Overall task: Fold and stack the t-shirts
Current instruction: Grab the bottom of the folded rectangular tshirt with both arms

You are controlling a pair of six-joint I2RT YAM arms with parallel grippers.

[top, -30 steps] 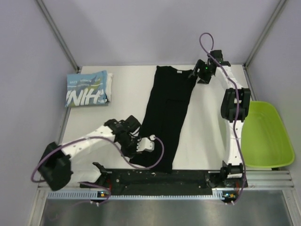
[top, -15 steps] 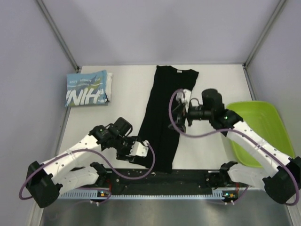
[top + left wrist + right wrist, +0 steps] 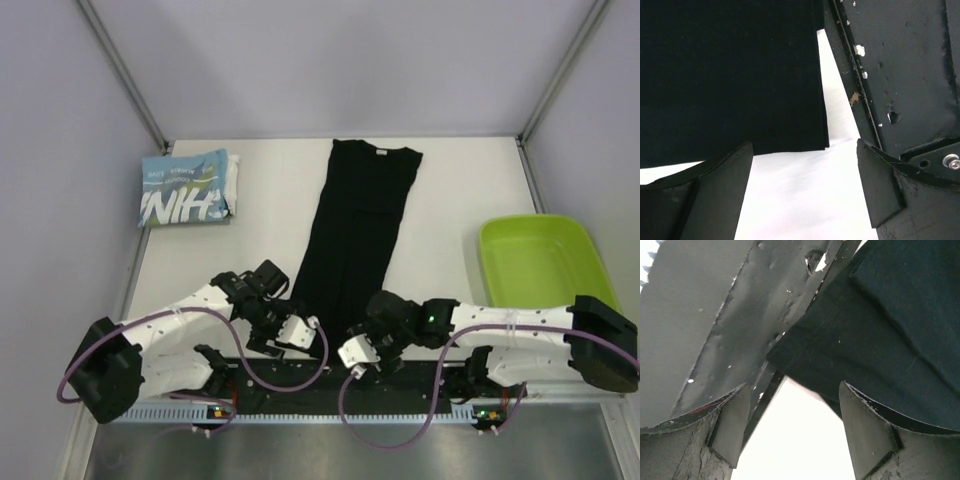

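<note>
White table (image 3: 445,225) | black shirt (image 3: 358,230) centre | blue shirt (image 3: 187,190) far-left | green tray (image 3: 540,268) right

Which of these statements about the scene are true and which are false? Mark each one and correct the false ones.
1. The plain black cloth t-shirt lies stretched out lengthwise, with its white neck label at the far end. True.
2. The light blue cloth t-shirt with white lettering is stacked on the black one. False: it lies folded and apart, at the far left.
3. The left arm's fingers are shut on the black hem. False: they are open, with the shirt's near corner showing between them.
4. The right arm's fingers are open by the black t-shirt's near edge. True.
5. The lime-green plastic tray sits left of the black t-shirt. False: it sits to the right.
</note>
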